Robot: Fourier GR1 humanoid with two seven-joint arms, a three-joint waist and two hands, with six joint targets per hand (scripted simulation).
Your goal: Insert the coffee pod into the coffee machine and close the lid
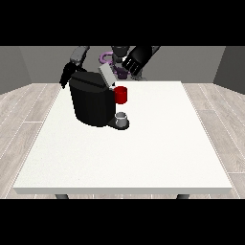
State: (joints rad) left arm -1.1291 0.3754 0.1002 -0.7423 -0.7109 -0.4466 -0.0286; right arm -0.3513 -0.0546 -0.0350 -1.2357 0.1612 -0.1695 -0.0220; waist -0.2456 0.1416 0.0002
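A large white rectangular table (143, 162) fills the middle of the view, its near edge closest and its far edge by the robot. Around it lies a pale wood-plank floor (225, 129), and plain grey walls (33, 62) close the room behind.

Toward the far left part of the tabletop stands a bulky black coffee machine (91, 103). At its base, on the side facing right, a small grey cup-shaped thing (122, 118) sits upright on the machine's low black tray; it cannot be told whether this is the coffee pod. Just above it, at the machine's front, is a red thing at the machine (121, 94). From the machine's top a light grey flat lid (106, 75) rises, tilted up and leaning back toward the left, its long axis running diagonally from the red thing up toward the robot.

Farther back, the black hand at the view's left (67, 75) hangs behind the machine's upper left corner; how its fingers lie cannot be told. The black hand at the view's right (134, 62) hovers above and just right of the raised lid, fingers pointing downward and loosely curled, holding nothing that shows.
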